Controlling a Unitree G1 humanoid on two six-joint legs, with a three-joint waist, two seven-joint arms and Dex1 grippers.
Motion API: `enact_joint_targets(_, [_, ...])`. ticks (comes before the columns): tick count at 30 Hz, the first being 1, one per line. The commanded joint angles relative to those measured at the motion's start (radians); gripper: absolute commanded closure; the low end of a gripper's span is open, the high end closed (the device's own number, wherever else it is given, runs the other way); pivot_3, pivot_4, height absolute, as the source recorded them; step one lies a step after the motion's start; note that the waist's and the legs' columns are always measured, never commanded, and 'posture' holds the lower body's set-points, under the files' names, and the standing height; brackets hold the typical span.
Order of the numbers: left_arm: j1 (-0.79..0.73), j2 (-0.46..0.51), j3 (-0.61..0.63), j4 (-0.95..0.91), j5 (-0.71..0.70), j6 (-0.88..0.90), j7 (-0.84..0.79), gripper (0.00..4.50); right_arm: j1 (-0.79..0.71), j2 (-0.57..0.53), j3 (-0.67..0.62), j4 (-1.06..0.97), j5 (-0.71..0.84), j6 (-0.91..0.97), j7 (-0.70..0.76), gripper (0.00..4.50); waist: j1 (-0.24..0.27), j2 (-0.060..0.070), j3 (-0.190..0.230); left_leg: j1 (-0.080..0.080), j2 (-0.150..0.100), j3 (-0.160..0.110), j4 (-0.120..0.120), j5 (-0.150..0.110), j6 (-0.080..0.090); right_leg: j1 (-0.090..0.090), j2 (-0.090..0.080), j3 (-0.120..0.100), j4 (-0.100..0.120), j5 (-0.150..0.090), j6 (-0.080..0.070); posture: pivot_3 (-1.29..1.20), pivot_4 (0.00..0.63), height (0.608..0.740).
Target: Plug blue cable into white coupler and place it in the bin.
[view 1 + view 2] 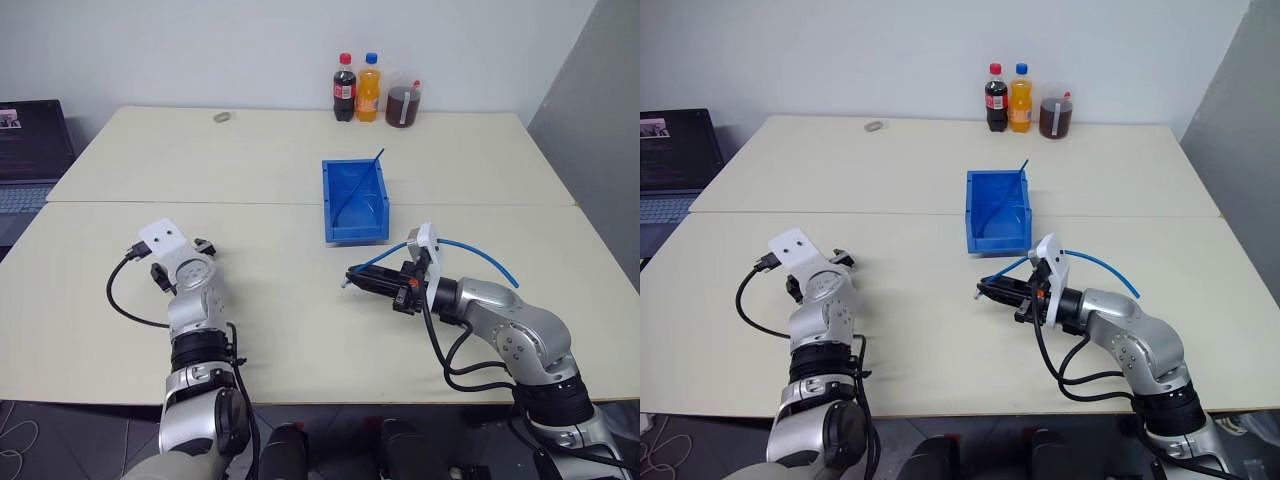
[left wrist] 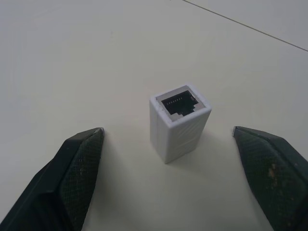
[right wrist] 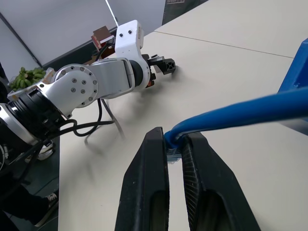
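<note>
**Coupler Between Open Fingers, Cable Held at Right**

The left pincer (image 2: 168,139) stood wide open at the near left of the worktop (image 1: 300,150), its two black fingers (image 2: 77,163) either side of the white coupler (image 2: 179,121) and apart from it. The coupler stood on end on the worktop, dark socket facing up.

The right pincer (image 3: 175,144) was closed on the plug end of the blue cable (image 3: 240,113), near the middle of the worktop. From there the cable arched away to the right, over the right arm.

The bin (image 1: 354,200) sat just beyond the right pincer, towards the far side. A thin blue strand (image 1: 374,162) leaned over its far rim. Two bottles (image 1: 370,90) and a jar stood at the far edge.
</note>
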Motion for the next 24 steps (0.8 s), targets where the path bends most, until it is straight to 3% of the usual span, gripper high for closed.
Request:
enact_joint_targets(1, [-0.025,0.023,0.003,0.006,-0.007,-0.041,-0.02,0.35,-0.004,-0.003,-0.026,-0.035,0.015,-0.006,0.007,4.39,0.0,0.0,0.0,0.0,0.0,0.0,0.0,0.0,0.0,0.0,0.0,0.0,0.0,0.0,0.0,0.0,0.15,0.74])
enact_joint_targets(16, [-0.034,0.055,-0.013,0.056,0.003,-0.084,-0.053,3.5,0.004,-0.003,-0.027,-0.044,0.015,-0.003,0.001,4.4,0.0,0.0,0.0,0.0,0.0,0.0,0.0,0.0,0.0,0.0,0.0,0.0,0.0,0.0,0.0,0.0,0.15,0.74])
enact_joint_targets(24, [0.029,0.047,0.0,-0.047,-0.074,-0.037,-0.163,3.51,0.012,-0.004,-0.029,-0.053,0.01,-0.008,-0.007,4.4,0.0,0.0,0.0,0.0,0.0,0.0,0.0,0.0,0.0,0.0,0.0,0.0,0.0,0.0,0.0,0.0,0.15,0.74])
